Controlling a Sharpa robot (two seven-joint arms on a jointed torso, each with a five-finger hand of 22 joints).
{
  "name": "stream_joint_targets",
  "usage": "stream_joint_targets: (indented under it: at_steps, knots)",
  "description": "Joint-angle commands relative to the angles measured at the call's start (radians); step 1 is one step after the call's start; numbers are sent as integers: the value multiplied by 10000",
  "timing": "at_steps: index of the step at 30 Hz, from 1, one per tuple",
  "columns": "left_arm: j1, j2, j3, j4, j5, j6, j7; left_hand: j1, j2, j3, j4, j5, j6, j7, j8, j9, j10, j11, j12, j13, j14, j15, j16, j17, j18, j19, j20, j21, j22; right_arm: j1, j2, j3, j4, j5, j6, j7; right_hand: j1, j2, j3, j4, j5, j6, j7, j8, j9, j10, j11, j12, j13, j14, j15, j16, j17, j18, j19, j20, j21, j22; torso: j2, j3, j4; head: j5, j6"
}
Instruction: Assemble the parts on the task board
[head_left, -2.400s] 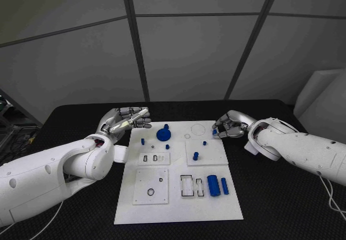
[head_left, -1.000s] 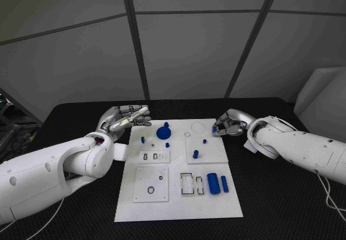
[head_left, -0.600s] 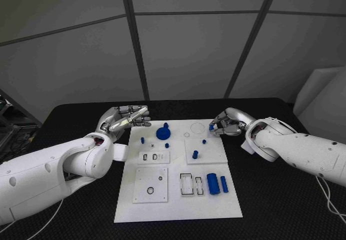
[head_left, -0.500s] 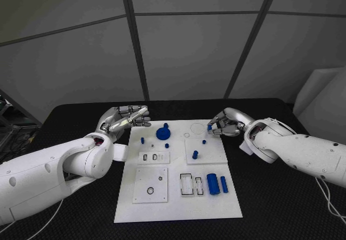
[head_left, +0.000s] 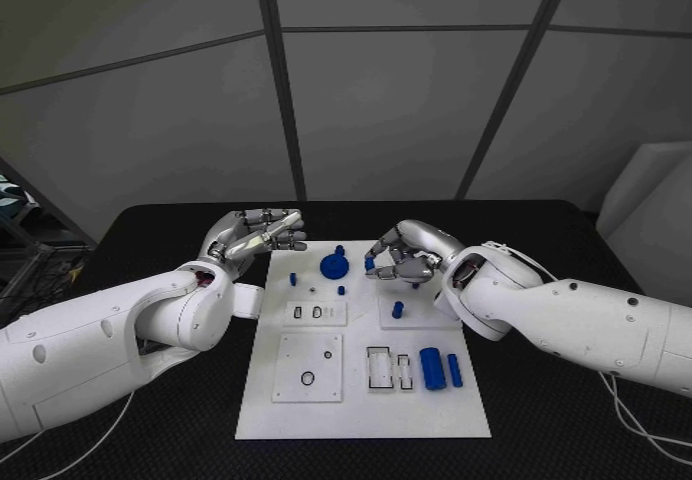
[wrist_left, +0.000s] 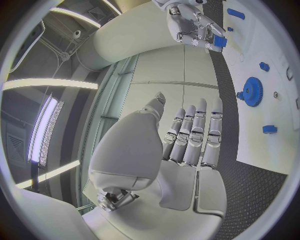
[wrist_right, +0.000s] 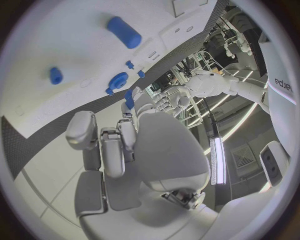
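Silver right hand (head_left: 405, 253) fingers pinching blue part (head_left: 371, 265) above task board (head_left: 361, 400); left hand (head_left: 257, 235) fingers spread.

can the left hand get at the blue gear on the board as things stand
Probably yes. The left hand hovers open at the board's far left corner, the blue gear lies just beside it, and nothing stands between them.
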Motion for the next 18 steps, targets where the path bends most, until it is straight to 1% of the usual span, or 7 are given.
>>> stream_joint_targets:
  at_steps: [1, 5, 7, 8, 10, 13, 18]
  knots:
    - [13, 21, 9, 6, -59, 92, 16, -9, 103, -12, -45, -12, -18, 203, -48, 3, -23, 2, -19, 9, -32, -1, -38, 12, 466, -53, 9, -39, -12, 10, 314, 2, -9, -1342, -250, -664, -43, 37, 105, 64, 63, 267, -199, 91, 32, 309, -305, 32, 72, 972, -47, 60, 2339, -130, 85, 9, 58, 16, -46, -33, 49, 64, -19]
    - [14, 31, 9, 24, -59, 82, 7, -23, 107, -16, -51, -13, -19, 208, -54, 2, -24, 5, -23, 8, -29, 1, -49, 21, 469, -63, 13, -35, -12, -12, 813, -11, -133, -1747, -73, -963, -63, 29, 108, 74, 57, 270, -197, 93, 33, 298, -305, 13, 54, 970, -50, 58, 2333, -129, 83, 5, 55, 10, -34, -41, 41, 132, -33]
    - [15, 38, 9, 39, -59, 85, 2, -23, 107, -16, -51, -13, -19, 208, -54, 2, -24, 5, -23, 8, -29, 1, -49, 21, 469, -63, 13, -35, -12, -42, 979, -22, -176, -1861, 38, -1095, -81, 18, 110, 82, 47, 269, -196, 93, 32, 301, -306, 15, 58, 970, -52, 57, 2331, -129, 83, 2, 55, 9, -16, -32, 46, 156, -48]
    - [15, 42, 9, 49, -59, 84, -1, -23, 107, -16, -51, -13, -19, 208, -54, 2, -24, 5, -23, 8, -29, 1, -49, 21, 469, -63, 13, -35, -12, -62, 1092, -55, -208, -1928, 134, -1213, -87, 15, 110, 85, 44, 269, -196, 92, 32, 301, -306, 14, 58, 970, -53, 56, 2330, -129, 83, 2, 55, 9, -15, -39, 55, 170, -51]
    - [16, 44, 9, 58, -59, 82, -3, -23, 107, -16, -51, -13, -19, 208, -54, 2, -24, 5, -23, 8, -29, 1, -49, 21, 469, -63, 13, -35, -12, -84, 1217, -196, -241, -2013, 231, -1366, -155, -6, 119, 124, 3, 249, -189, 80, 26, 287, -302, -12, 36, 966, -54, 48, 2313, -127, 75, -5, 45, -8, -15, -25, 36, 216, -47]
    - [17, 39, 9, 70, -59, 72, -2, -23, 107, -16, -51, -13, -19, 208, -54, 2, -24, 5, -23, 8, -29, 1, -49, 21, 469, -63, 13, -35, -12, -120, 1387, -339, -311, -2097, 319, -1509, -159, -7, 122, 127, -1, 247, -189, 79, 26, 285, -302, -16, 32, 964, -54, 45, 2308, -125, 71, -6, 41, -16, -16, -26, 36, 261, -44]
    - [18, 11, 9, 76, -59, 49, 2, -28, 107, -18, -51, -14, -17, 208, -54, 2, -21, 5, -23, 9, -29, 1, -52, 23, 470, -66, 15, -34, -12, -233, 1583, -454, -334, -2243, 364, -1656, -157, -6, 127, 126, 0, 245, -190, 78, 25, 283, -303, -19, 30, 963, -54, 43, 2303, -125, 69, -6, 40, -18, -6, -12, 15, 360, -88]
